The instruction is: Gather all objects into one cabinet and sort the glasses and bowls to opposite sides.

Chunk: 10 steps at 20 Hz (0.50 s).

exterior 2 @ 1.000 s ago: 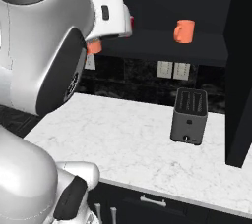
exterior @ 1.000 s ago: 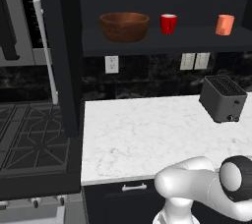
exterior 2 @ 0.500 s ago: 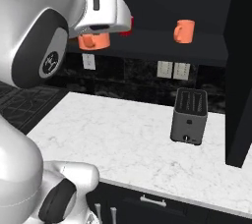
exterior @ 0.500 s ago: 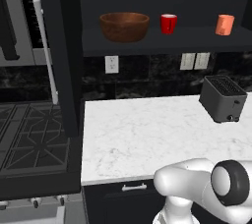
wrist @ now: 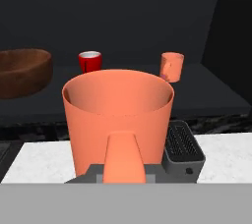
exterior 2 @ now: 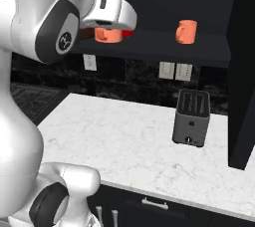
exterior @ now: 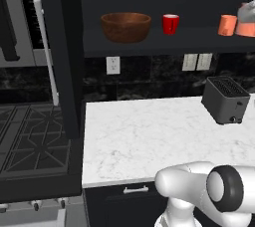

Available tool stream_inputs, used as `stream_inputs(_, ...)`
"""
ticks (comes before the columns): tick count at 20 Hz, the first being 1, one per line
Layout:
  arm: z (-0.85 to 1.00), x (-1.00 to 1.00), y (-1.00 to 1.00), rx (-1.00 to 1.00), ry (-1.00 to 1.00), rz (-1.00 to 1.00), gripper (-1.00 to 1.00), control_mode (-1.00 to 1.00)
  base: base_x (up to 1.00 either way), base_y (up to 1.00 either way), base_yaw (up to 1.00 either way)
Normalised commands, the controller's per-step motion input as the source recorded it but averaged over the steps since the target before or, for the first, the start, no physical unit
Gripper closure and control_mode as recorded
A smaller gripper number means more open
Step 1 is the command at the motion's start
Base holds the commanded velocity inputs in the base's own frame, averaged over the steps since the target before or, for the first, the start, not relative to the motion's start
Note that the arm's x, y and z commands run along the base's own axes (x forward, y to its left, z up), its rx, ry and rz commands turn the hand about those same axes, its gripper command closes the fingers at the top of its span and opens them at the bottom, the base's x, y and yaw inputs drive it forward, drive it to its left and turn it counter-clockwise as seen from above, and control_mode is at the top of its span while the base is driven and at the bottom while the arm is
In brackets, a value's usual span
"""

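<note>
A salmon-orange cup (wrist: pixel 118 115) is held upright in my gripper (exterior 2: pixel 108 28), which is shut on it, in front of the open black cabinet's shelf (exterior: pixel 164 42). The held cup (exterior 2: pixel 108 35) hangs just above the shelf's front edge, and the held cup (exterior: pixel 246 28) sits at the right edge of the left base view. On the shelf stand the brown wooden bowl (exterior: pixel 125 26) at the left, a red cup (exterior: pixel 170 23) beside it, and a second salmon cup (exterior: pixel 227 25) further right. My fingertips show on either side of the held cup's handle.
The cabinet door (exterior: pixel 62 52) stands open at the left with its long silver handle (exterior: pixel 45 47). A dark toaster (exterior 2: pixel 191 117) sits on the white marble counter (exterior: pixel 149 136) below the shelf. A stove (exterior: pixel 30 141) lies to the left.
The arm has carried the held salmon cup to the right and closer to the shelf; it now enters the left base view's right edge. The shelf items have not moved.
</note>
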Motion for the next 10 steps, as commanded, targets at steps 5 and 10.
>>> stream_inputs(5, 0.0, 0.25, -0.02, -0.01, 0.01, -0.09, 1.0, -1.0, 0.0, 0.0, 0.0)
stream_inputs(10, 0.0, 0.66, 0.0, 0.0, 0.0, 0.0, 1.0, -1.0, 0.0, 0.0, 0.0)
